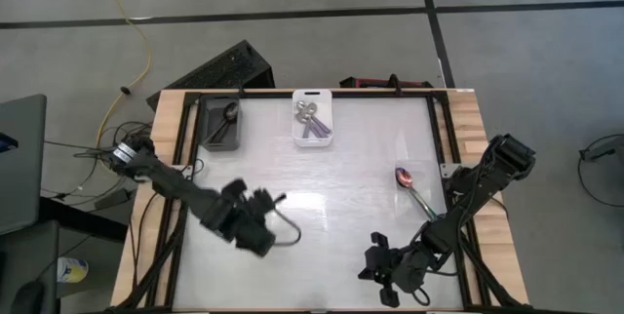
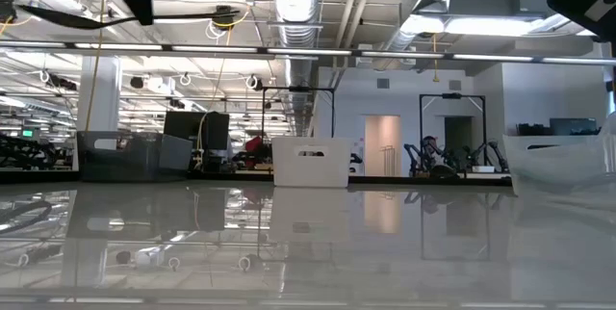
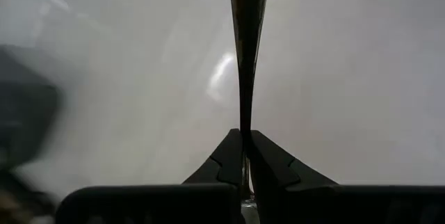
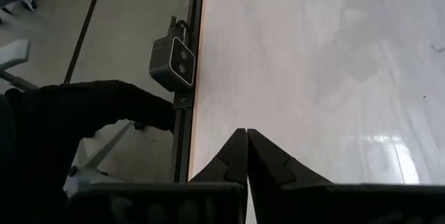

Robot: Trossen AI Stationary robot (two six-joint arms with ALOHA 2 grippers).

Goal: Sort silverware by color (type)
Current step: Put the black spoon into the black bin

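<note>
Over the glossy pale worktop (image 1: 322, 187), the left hand (image 1: 276, 200) is clamped on the slim handle of a dark black spoon (image 3: 245, 50), a narrow glossy strip rising from between its pinched fingers. The right hand (image 1: 375, 265) sits at the near right edge, fingers pressed together on nothing. An iridescent spoon (image 1: 411, 189) with a purple-pink bowl lies on the right side; silver spoons (image 1: 309, 119) fill the white rectangular bin (image 1: 314, 141), and a black spoon (image 1: 228, 117) lies in the dark bin (image 1: 210, 141) beside it.
</note>
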